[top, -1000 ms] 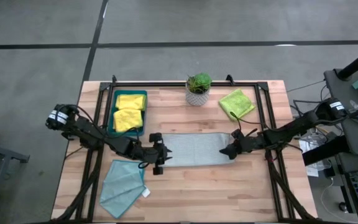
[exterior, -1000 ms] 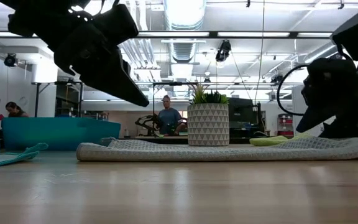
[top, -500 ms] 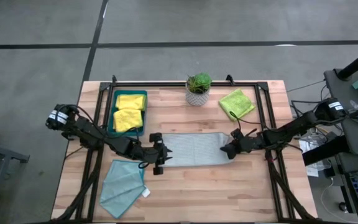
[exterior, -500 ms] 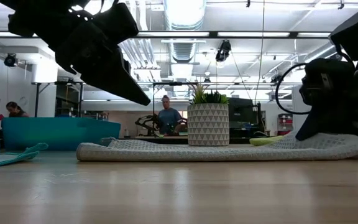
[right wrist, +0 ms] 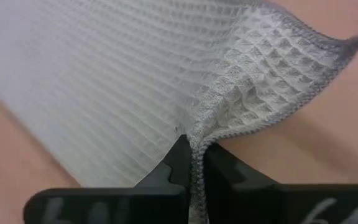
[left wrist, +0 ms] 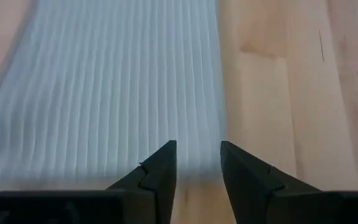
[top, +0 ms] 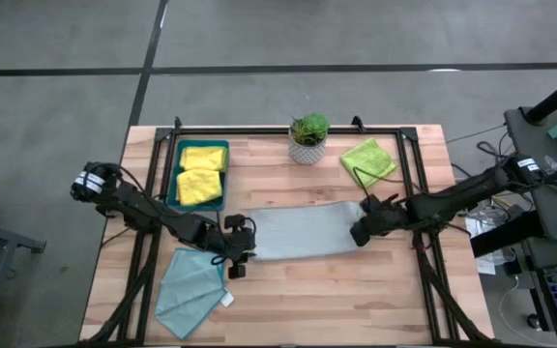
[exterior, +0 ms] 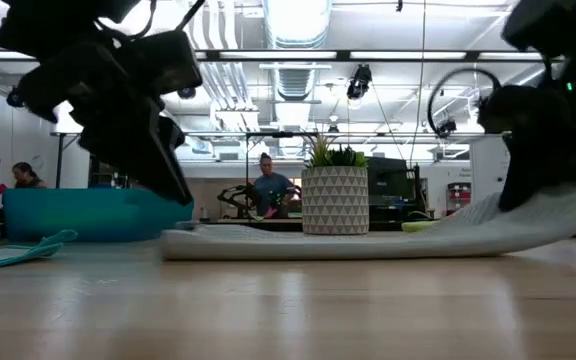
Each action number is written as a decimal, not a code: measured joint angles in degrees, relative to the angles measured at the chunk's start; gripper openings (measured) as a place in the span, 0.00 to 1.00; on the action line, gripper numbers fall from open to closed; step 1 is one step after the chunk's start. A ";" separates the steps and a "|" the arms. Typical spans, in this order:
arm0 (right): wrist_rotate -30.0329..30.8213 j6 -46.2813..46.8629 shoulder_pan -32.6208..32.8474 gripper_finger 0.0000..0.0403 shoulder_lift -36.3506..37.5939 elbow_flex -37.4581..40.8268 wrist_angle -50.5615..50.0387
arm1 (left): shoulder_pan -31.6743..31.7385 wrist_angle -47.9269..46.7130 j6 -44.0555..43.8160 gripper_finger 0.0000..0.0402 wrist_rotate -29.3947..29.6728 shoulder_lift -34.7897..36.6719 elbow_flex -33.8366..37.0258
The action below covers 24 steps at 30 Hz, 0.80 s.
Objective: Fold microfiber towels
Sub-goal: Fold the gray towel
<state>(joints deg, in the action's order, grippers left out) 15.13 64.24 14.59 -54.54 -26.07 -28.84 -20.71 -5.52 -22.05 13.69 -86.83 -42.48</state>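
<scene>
high view first: wooden table (top: 288,290) under both arms, dark teal tray (top: 174,174) at the back left holding two yellow towels (top: 201,174), potted plant (top: 308,137) at the back centre, lime green towel (top: 368,159) at the back right, light teal towel (top: 191,282) at the front left. mid-table, folded once into a long strip between the two grippers: pale grey towel (top: 298,232), the one in hand. right gripper (right wrist: 191,163) pinched tight on that strip's right end, cloth bunched up between the fingers and, seen from table height, lifted clear of the wood while the rest lies flat. left gripper (left wrist: 197,165) at the strip's left end, fingers part open with a gap between them and nothing seen gripped, tips low over the cloth edge where it meets bare wood. judged as the start of the second fold, right end due to travel over toward the left. best done by carrying the pinched end low and level so both layers come along, keeping its edge square to the strip, laying it down flush on the far edge before letting go. worth using the left fingers to pin the left end, since soft waffle cloth looks likely to drag across smooth wood. main risk: only the top layer caught, leaving the fold skewed.
</scene>
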 joint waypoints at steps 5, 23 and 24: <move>3.00 -0.07 0.00 0.03 -1.25 -12.82 -24.67 | -0.02 0.51 -0.15 0.27 -0.91 -0.13 -0.02; -0.34 -10.70 -0.13 0.03 -20.30 -26.34 2.22 | 0.74 13.35 1.91 0.27 1.62 -9.77 0.03; 0.15 -10.96 -0.15 0.03 -22.13 -26.80 3.73 | 0.74 13.74 1.91 0.27 1.62 -10.15 0.07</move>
<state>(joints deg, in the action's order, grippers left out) 15.28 53.28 14.44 -76.67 -52.88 -25.11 -19.97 8.23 -20.14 15.31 -96.98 -42.41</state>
